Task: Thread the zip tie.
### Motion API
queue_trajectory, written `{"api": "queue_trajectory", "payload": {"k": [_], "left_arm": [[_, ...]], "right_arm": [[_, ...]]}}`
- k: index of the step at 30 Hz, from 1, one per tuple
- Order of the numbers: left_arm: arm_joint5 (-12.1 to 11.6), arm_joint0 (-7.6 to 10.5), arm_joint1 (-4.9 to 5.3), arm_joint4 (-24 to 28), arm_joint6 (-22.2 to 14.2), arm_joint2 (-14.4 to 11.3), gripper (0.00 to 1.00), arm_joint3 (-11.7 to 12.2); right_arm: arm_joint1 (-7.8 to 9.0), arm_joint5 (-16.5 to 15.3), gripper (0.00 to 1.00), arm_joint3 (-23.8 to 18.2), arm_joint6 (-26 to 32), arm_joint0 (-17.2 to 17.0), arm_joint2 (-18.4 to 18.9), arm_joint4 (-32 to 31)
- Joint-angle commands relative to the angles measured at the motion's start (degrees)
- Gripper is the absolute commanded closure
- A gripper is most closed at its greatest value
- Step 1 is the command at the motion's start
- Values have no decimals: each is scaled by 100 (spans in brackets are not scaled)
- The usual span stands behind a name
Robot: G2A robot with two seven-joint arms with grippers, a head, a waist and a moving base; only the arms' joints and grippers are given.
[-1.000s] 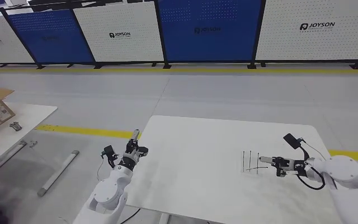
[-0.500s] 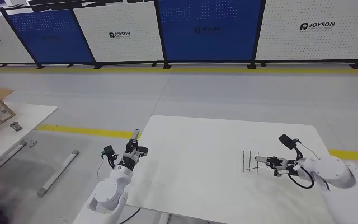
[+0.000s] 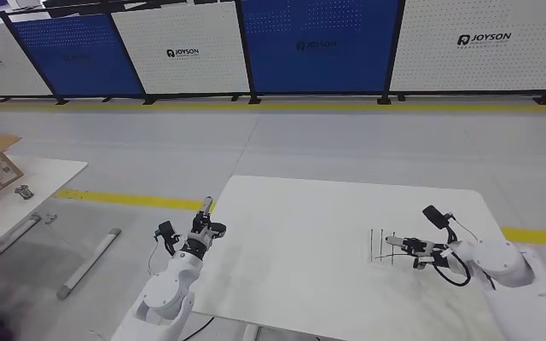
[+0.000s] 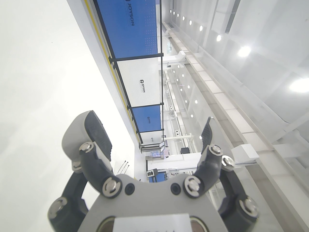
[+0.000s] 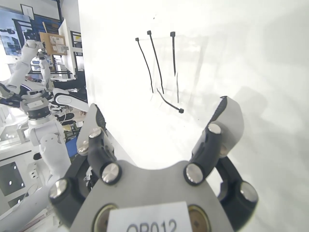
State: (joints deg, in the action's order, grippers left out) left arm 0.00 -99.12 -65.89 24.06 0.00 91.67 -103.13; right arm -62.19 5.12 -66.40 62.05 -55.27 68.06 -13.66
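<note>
Zip ties [image 5: 155,61] lie loose on table [image 5: 241,25], none threaded or lifted. Right gripper [image 5: 160,107] hangs open and empty, just beside nearest tie [image 5: 169,103]. Left gripper [image 4: 150,121] open, empty, at far table edge. Threading not begun.

zip ties [image 3: 382,245] | top view: heads too small to tell | overlap unclear

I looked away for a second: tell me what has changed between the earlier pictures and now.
The right gripper slid across the table toward the zip ties and now sits right at them, jaws open. Nothing was taken hold of or let go. The left gripper stayed open at the table's opposite edge, and the zip ties lay where they were.
</note>
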Motion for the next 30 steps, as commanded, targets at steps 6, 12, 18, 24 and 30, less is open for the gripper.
{"api": "queue_trajectory", "payload": {"k": [6,12,18,24,30], "left_arm": [[0,0,0,0,0,0,0,0],[0,0,0,0,0,0,0,0],[0,0,0,0,0,0,0,0],[0,0,0,0,0,0,0,0],[0,0,0,0,0,0,0,0]], "right_arm": [[29,-25,6,132,7,47,28,-34],[84,-160,53,175,178,4,177,123],[82,-119,57,327,229,111,122,164],[44,-65,59,582,241,280,-50,173],[64,-59,64,616,203,267,-18,223]]}}
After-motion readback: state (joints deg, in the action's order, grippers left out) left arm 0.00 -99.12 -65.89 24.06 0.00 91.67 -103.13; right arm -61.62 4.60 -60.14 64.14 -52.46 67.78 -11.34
